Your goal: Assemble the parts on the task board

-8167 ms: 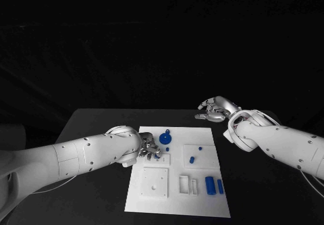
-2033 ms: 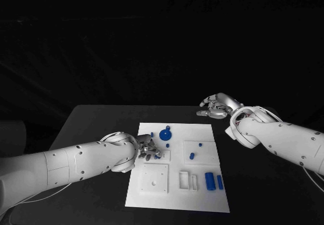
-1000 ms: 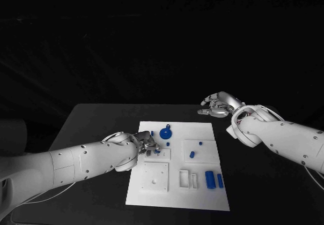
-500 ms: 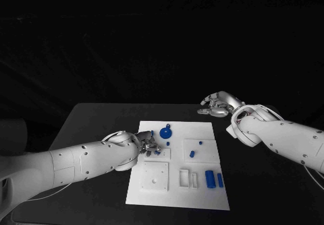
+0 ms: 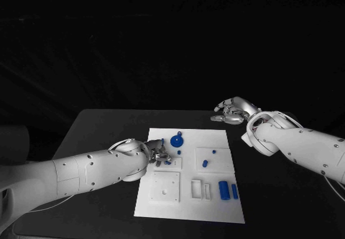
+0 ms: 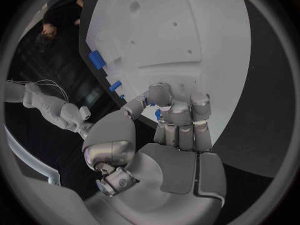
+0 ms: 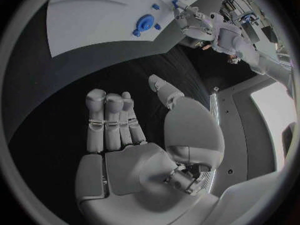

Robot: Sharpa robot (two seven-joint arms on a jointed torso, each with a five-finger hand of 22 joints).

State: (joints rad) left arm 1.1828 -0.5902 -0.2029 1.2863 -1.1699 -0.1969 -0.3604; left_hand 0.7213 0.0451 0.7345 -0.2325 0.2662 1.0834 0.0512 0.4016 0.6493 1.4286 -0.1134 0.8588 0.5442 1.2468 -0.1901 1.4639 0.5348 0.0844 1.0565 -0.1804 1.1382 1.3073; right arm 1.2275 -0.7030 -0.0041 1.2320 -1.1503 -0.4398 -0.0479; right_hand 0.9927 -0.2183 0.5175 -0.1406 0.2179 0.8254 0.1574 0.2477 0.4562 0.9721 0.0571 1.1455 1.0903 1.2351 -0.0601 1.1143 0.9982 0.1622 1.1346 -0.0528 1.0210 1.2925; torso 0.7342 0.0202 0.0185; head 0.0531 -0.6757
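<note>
The white task board (image 5: 188,201) lies mid-table. My left hand (image 5: 157,152) hovers over its left side, fingers curled in, pinching a small blue part (image 6: 157,114) just above a raised square block (image 5: 172,164). A round blue part (image 5: 177,142) with a stem lies beyond it. Small blue pegs (image 5: 205,163) stand on the right-hand block. Two blue cylinders (image 5: 224,189) lie near the board's right edge. My right hand (image 5: 231,112) hangs over bare table beyond the board's far right corner, fingers apart and holding nothing; its palm (image 7: 125,130) faces the board (image 7: 81,20).
A larger square plate (image 5: 164,186) with holes and a slotted white frame (image 5: 200,190) sit on the board's near half. Black table (image 5: 100,134) surrounds the board on every side.
My left hand has stayed at the same block on the board's left side, shifting only slightly. The right hand has held its place.
</note>
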